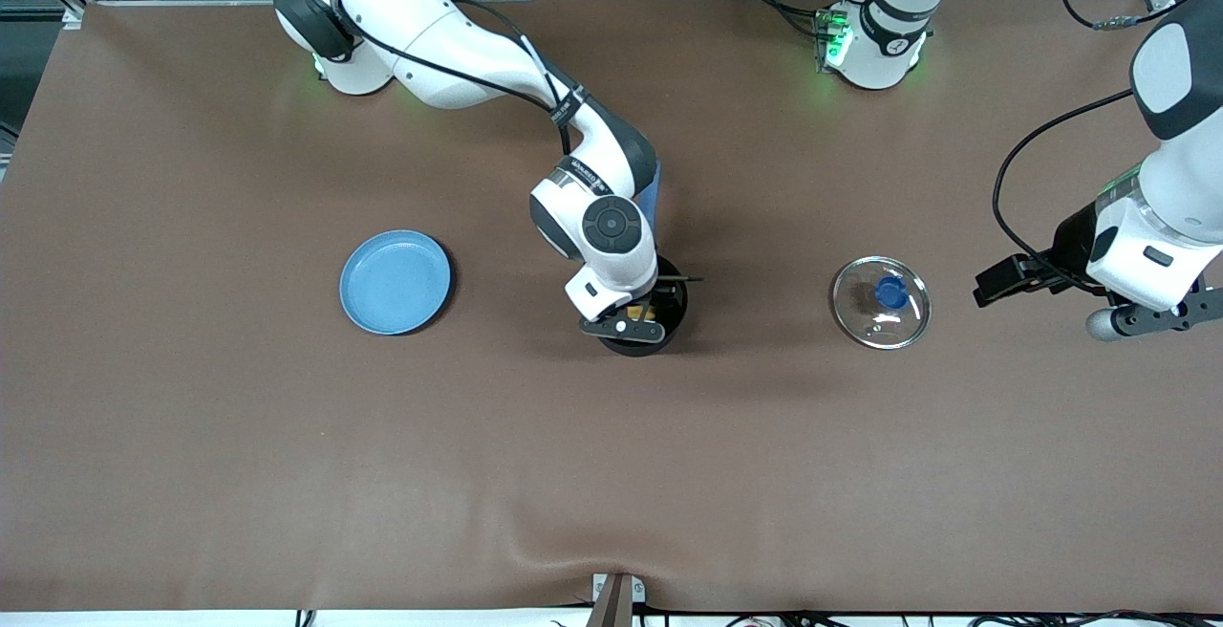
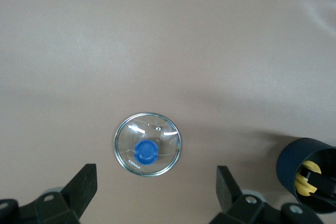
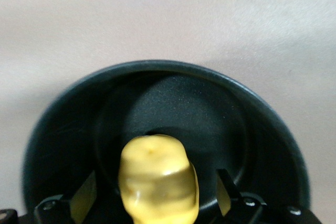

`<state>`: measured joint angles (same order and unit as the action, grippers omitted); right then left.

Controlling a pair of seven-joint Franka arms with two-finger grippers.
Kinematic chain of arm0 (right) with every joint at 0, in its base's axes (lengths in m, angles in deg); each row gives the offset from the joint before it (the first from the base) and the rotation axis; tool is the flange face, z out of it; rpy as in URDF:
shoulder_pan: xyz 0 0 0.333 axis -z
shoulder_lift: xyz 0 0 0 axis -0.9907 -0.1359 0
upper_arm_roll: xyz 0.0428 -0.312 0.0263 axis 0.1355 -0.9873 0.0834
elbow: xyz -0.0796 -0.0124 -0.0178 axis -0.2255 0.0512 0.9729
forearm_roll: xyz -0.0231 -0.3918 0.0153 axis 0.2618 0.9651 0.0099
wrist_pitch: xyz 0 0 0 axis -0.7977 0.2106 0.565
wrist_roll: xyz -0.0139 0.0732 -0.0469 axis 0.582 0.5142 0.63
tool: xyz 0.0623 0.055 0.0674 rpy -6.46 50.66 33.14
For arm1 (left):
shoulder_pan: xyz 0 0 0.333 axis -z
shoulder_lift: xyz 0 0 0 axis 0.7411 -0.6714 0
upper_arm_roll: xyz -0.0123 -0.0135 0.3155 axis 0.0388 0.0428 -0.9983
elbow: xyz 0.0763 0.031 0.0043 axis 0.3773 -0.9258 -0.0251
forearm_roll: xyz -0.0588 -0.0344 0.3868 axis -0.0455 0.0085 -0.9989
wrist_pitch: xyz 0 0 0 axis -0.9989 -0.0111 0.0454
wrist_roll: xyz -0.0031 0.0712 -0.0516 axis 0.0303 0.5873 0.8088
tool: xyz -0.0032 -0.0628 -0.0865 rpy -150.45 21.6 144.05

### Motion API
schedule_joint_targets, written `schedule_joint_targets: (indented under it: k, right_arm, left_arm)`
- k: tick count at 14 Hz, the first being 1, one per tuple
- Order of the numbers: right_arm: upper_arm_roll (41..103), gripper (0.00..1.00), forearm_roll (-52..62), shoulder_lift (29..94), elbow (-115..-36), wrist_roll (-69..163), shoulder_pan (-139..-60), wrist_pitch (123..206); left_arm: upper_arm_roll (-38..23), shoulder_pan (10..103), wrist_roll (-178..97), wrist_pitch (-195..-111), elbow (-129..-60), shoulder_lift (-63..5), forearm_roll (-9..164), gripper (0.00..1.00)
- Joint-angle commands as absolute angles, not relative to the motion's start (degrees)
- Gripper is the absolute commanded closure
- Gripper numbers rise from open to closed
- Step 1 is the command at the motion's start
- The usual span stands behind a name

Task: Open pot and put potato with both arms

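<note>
The black pot [image 1: 669, 313] stands uncovered mid-table, its blue handle [image 1: 654, 199] pointing toward the robots' bases. My right gripper [image 1: 634, 319] is in the pot's mouth with its fingers [image 3: 83, 196] open. The yellow potato [image 3: 157, 179] sits between them inside the pot [image 3: 173, 98], with a gap on each side; I cannot tell if it rests on the bottom. The glass lid [image 1: 880, 302] with its blue knob lies flat on the table toward the left arm's end. My left gripper [image 1: 1161, 316] hangs open and empty beside the lid [image 2: 147, 144], farther toward that end.
A flat light-blue plate [image 1: 395, 281] lies toward the right arm's end. The brown table cover has a raised fold at its front edge [image 1: 611, 560]. The pot and right gripper also show in the left wrist view [image 2: 307, 174].
</note>
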<state>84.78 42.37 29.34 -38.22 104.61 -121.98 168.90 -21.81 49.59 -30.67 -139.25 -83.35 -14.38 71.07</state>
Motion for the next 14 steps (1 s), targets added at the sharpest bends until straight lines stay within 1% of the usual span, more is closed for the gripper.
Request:
schedule_joint_targets:
  k: [1, 4, 7, 8, 9, 12, 13, 14]
  right_arm:
    - [85.7, 0.00, 42.4, 32.4, -34.8, 105.9, -121.4, 162.8]
    - [86.2, 0.00, 39.6, 35.4, -31.1, 105.9, -119.4, 158.1]
    - [85.2, 0.00, 40.3, 40.5, -30.4, 106.0, -117.0, 151.0]
    - [85.1, 0.00, 40.3, 41.5, -30.5, 105.6, -114.3, 149.0]
    - [85.8, 0.00, 40.0, 41.8, -30.4, 104.8, -110.4, 148.8]
    - [92.6, 0.00, 40.0, 42.5, -30.5, 92.5, -98.5, 147.8]
    - [94.1, 0.00, 40.0, 42.9, -30.6, 90.2, -94.9, 145.6]
    - [94.2, 0.00, 40.2, 43.0, -30.6, 89.8, -92.5, 143.8]
  left_arm:
    - [-21.4, 48.4, -30.8, -138.3, -82.8, -14.3, 71.1, 0.00]
    - [-21.4, 48.3, -30.8, -138.3, -82.8, -14.2, 71.6, 0.00]
    - [-21.3, 48.0, -30.8, -138.3, -82.7, -14.1, 71.6, 0.00]
    - [-21.3, 48.0, -30.8, -138.4, -82.7, -13.9, 71.5, 0.00]
    - [-21.3, 48.1, -30.8, -138.4, -82.6, -13.9, 71.3, 0.00]
    - [-21.1, 48.1, -30.8, -138.4, -82.5, -13.6, 71.4, 0.00]
    - [-21.2, 48.1, -30.8, -138.4, -82.1, -13.3, 71.5, 0.00]
    - [-21.2, 48.0, -30.8, -138.4, -81.4, -13.3, 71.6, 0.00]
